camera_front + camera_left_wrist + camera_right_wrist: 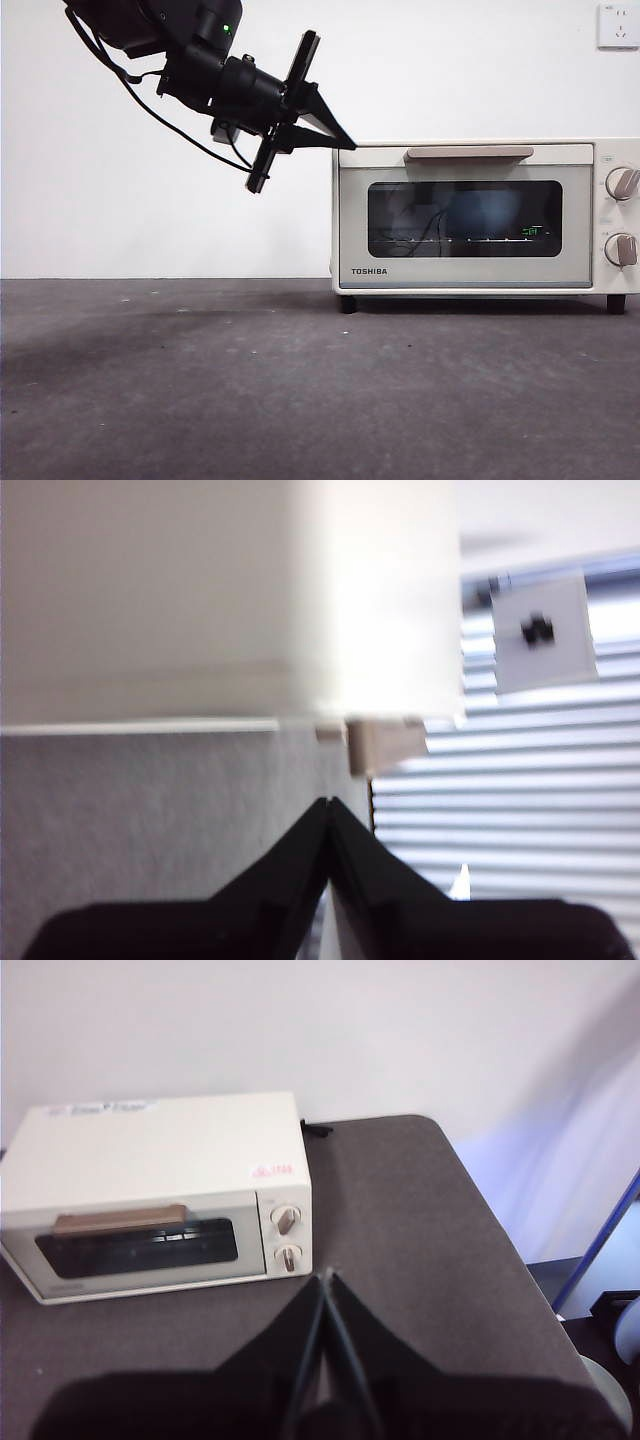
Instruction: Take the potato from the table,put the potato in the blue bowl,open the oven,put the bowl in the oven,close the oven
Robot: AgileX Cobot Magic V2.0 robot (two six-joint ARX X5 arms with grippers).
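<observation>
A: Where is the oven (470, 215)?
B: On the table (250, 390), at the right in the front view, its door shut. The tan handle (469, 153) runs along the top of the door, and two knobs (622, 183) sit one above the other at the right end.
A: And the potato and the bowl?
B: The potato doesn't show in any view. The dark window shows the blue bowl on the rack inside.
A: The left gripper (345, 146)?
B: Up in the air at the oven's upper left corner, jaws pressed together with nothing between them. Its tip is just beside the corner; I cannot tell whether it touches.
A: The right gripper (325, 1280)?
B: High and back from the oven, looking down on its top and front. Its jaws are together too, holding nothing.
</observation>
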